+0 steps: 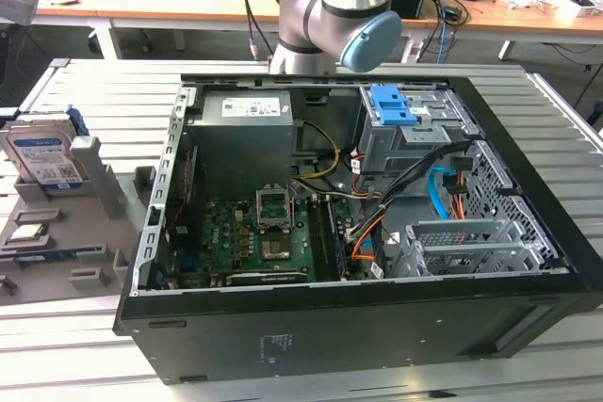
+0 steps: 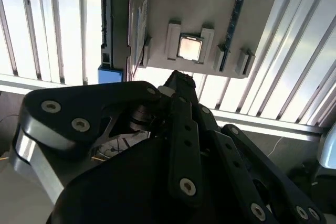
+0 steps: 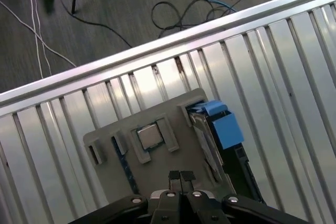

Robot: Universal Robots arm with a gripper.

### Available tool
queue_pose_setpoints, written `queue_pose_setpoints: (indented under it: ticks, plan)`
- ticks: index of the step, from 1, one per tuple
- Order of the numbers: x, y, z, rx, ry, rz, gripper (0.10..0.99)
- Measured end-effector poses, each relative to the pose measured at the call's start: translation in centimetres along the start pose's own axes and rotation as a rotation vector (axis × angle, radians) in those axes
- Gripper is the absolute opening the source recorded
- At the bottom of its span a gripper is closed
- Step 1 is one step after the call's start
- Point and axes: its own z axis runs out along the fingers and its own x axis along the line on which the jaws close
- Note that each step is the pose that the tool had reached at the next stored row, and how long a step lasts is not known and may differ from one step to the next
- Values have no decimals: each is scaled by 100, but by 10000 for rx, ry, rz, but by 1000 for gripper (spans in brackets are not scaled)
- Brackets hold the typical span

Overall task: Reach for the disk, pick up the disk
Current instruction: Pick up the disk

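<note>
Tool (image 3: pixel 181 174), fingertips pressed together and empty, hangs over the grey holder (image 3: pixel 105 135) on the slatted bench (image 3: pixel 294 77), nearest the chip (image 3: pixel 149 136). The disk (image 3: pixel 220 132) stands on edge just beyond the chip, long axis along the slats, off the tool's line.

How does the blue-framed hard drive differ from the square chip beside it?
The rectangular silver hard drive in its bright blue plastic carrier is much larger than the small square silver chip. The drive stands on edge in a slot; the chip lies flat in a recess. The drive carries a white-and-blue label; the chip is bare. Both sit in the grey plastic holder.
</note>
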Motion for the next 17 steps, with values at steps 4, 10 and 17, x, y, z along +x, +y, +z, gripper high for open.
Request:
queue_pose_setpoints:
  ticks: [4,10,17]
  plan:
    - [0,0,0,0,17,-455,106]
    - [0,0,0,1,42,-1101,106]
    - [0,0,0,1,71,-1859,106]
